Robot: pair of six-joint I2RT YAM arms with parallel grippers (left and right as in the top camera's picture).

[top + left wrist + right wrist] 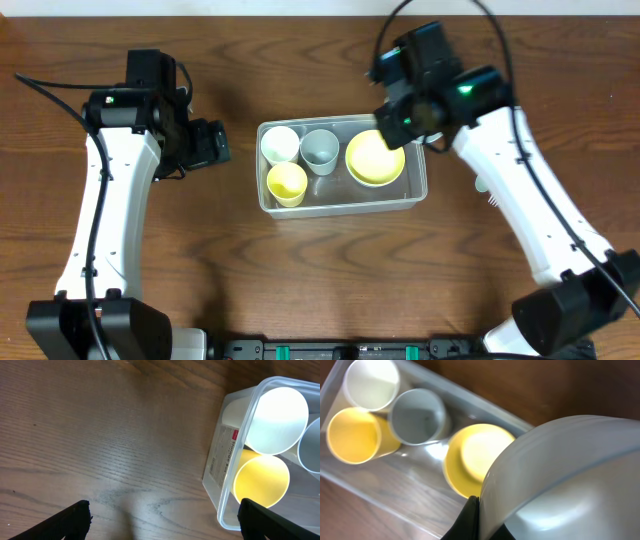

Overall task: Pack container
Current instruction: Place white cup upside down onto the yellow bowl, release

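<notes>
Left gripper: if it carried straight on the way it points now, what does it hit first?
Probably the bare wooden table, just short of the container and its labelled end wall. The left gripper is open, with nothing between its fingers. Depth is unclear, so it could graze that wall.

Robotics lab, wooden table (330,270), cabled arm (97,220)

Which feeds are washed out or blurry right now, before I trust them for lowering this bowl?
Left wrist: the white round cup in the clear plastic rectangular container is blown out to flat white, and sheen streaks the brown wooden table. Right wrist: the pale round bowl sits close to the lens, soft and out of focus, hiding the lower right. Overhead: evenly lit, sharp.
</notes>
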